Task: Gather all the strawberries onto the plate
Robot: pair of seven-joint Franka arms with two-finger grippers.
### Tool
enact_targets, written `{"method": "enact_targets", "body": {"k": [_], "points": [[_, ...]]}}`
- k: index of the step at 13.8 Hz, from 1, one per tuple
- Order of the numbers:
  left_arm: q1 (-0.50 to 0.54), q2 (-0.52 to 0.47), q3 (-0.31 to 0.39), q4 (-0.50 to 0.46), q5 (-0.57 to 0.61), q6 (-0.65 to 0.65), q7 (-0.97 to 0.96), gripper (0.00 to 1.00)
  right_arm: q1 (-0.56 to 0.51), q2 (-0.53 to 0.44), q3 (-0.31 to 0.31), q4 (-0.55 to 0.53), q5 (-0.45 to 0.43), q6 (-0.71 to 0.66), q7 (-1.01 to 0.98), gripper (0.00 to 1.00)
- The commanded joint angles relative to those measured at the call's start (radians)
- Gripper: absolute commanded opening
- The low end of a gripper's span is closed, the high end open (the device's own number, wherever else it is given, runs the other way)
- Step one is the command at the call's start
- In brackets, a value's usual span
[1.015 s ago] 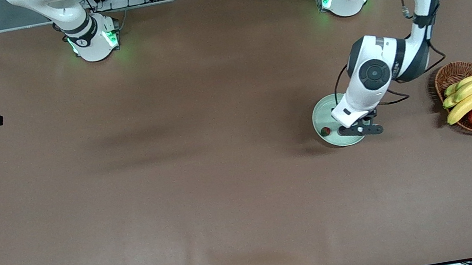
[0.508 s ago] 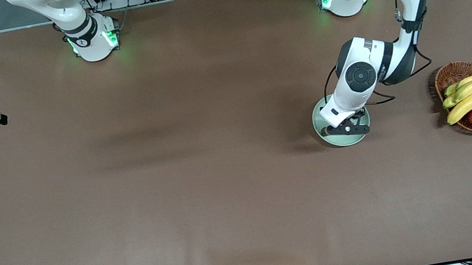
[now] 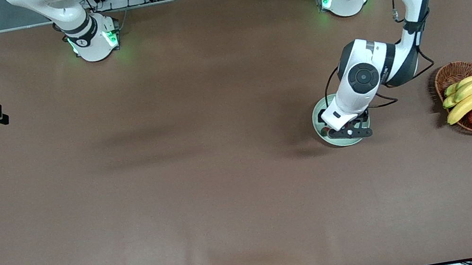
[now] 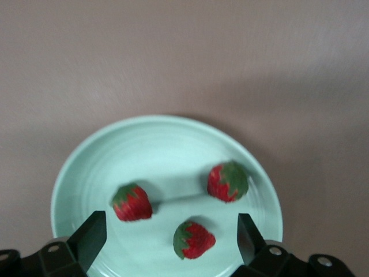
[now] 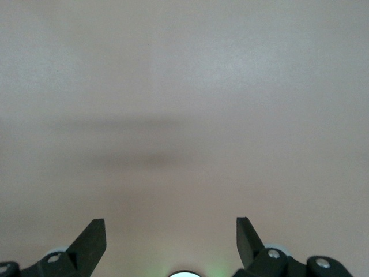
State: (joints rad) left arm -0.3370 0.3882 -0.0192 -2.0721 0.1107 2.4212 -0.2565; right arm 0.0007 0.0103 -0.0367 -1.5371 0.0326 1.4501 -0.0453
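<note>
Desk (image 3: 177,185) with plate (image 4: 144,138) toward the left arm's end.
Left pincer (image 4: 170,239) hangs over the plate, fingers apart, gripping nothing; right pincer (image 5: 171,239) waits over bare desk, fingers apart; three strawberries (image 4: 228,181) lie in the plate.

glossy plate (image 4: 86,167), matt table cloth (image 3: 177,185)

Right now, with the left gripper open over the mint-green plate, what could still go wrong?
1. The open left gripper hangs low over the pale mint-green round plate; the small red strawberries lie below its fingers, so a retreat that dips may knock them.
2. All three berries sit around the middle of the plate; the one at is closest to the rim and could roll out if nudged.
3. The right gripper waits open over bare table.
</note>
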Motion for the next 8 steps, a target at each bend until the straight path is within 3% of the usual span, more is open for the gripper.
{"method": "enact_targets", "body": {"k": [1, 5, 8], "points": [[0.036, -0.046, 0.004, 0.038, -0.014, -0.014, 0.019, 1.0, 0.005, -0.012, -0.006, -0.011, 0.013, -0.001, 0.004, 1.0], [0.122, -0.049, 0.001, 0.206, -0.009, -0.124, 0.146, 1.0, 0.005, -0.009, -0.006, -0.011, 0.013, 0.004, 0.004, 1.0], [0.15, -0.048, -0.007, 0.239, -0.017, -0.152, 0.223, 1.0, 0.005, -0.009, -0.006, -0.011, 0.012, 0.007, 0.004, 1.0]]}}
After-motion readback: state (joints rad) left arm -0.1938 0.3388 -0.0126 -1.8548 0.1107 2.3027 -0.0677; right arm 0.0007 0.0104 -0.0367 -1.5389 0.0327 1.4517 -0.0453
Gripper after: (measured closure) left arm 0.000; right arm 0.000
